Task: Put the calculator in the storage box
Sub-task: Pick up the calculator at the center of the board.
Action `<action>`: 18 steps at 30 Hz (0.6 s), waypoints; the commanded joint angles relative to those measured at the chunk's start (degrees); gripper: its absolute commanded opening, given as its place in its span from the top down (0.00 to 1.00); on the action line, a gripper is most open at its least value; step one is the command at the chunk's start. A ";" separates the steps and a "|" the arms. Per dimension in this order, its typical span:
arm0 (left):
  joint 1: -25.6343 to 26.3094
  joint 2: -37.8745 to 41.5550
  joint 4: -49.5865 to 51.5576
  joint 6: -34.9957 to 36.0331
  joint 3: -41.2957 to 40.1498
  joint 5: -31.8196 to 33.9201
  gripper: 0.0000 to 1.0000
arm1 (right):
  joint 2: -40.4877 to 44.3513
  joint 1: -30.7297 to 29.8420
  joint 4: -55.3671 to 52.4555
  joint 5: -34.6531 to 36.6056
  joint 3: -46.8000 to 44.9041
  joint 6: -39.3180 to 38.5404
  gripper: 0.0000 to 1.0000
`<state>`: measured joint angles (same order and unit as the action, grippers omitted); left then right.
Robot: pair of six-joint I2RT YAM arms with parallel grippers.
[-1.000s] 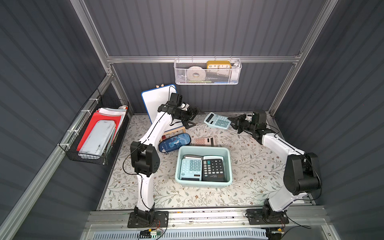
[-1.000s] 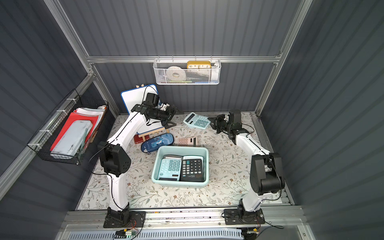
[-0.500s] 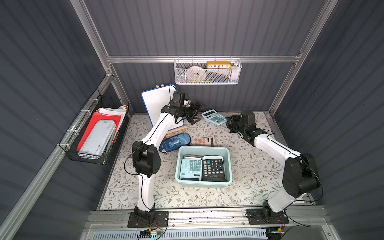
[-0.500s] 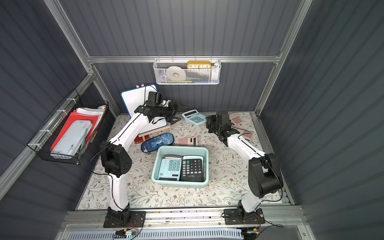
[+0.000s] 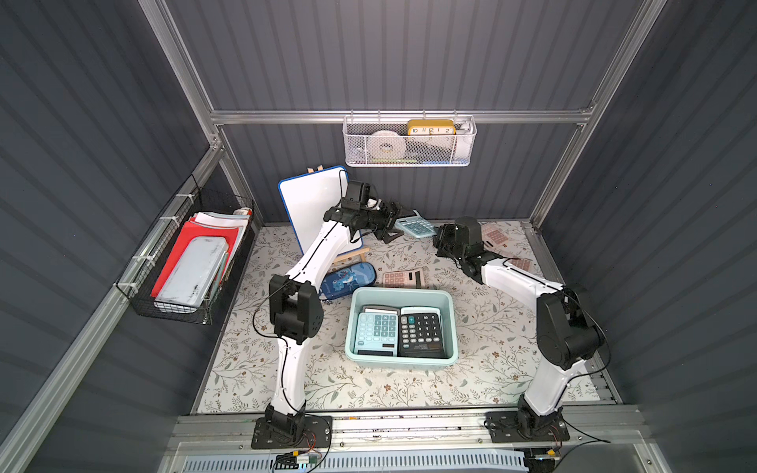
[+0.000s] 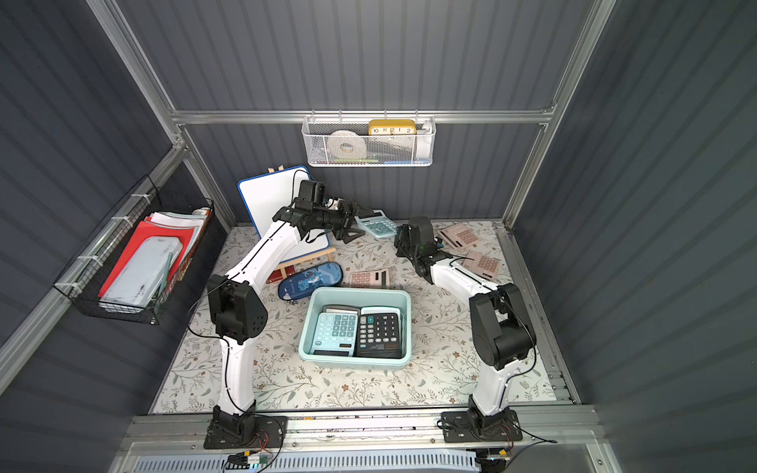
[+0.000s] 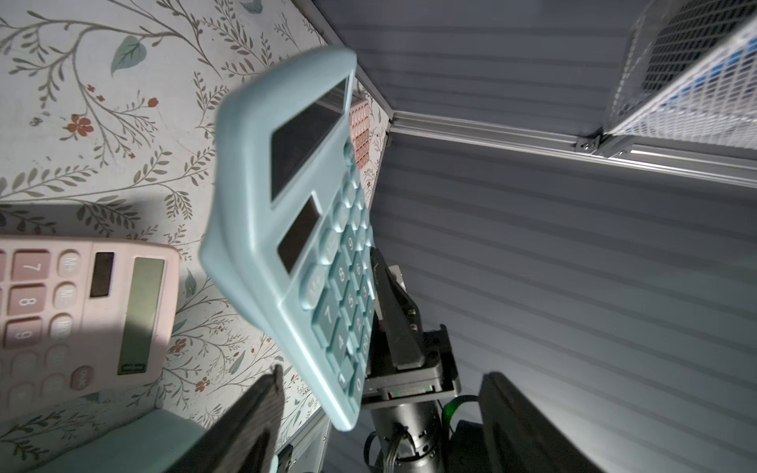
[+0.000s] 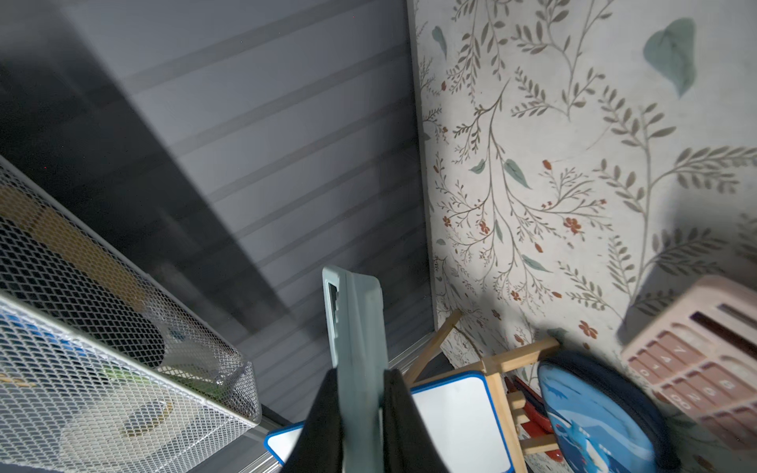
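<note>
My right fingers (image 8: 323,417) tight on teal calculator (image 7: 286,229) edge, my left fingers (image 7: 250,422) wide, one each side of it.

Matt teal plastic calculator (image 7: 262,229), smooth mint plastic storage box (image 5: 399,362), white metal-mesh basket (image 5: 461,149), bare wooden easel (image 8: 518,355).

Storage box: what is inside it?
In the storage box, a pale blue calculator and a black calculator lie side by side. Edges beneath them suggest more, mostly covered.
</note>
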<state>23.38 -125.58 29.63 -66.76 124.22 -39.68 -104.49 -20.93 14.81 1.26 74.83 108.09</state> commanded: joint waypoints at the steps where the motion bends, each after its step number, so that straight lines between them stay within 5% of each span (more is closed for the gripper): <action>1: 0.44 -1.49 1.09 -0.91 1.27 -2.42 0.22 | -0.44 -0.69 4.79 1.90 2.68 2.47 1.00; 4: 0.52 -1.89 1.01 -1.18 1.11 -2.51 0.27 | -0.96 -0.95 5.32 2.25 3.35 3.06 1.00; 11: 0.53 -2.68 -0.59 -2.44 1.11 -3.58 0.65 | -0.13 -1.57 5.14 2.09 2.47 3.79 1.00; 18: 0.37 -3.94 -0.99 -3.60 2.87 -3.82 0.86 | 1.38 -2.01 5.10 1.18 0.12 3.88 1.00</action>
<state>23.73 -127.79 28.23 -70.59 125.34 -42.44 -104.71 -22.50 16.99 2.74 75.61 111.81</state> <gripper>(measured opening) 0.169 0.178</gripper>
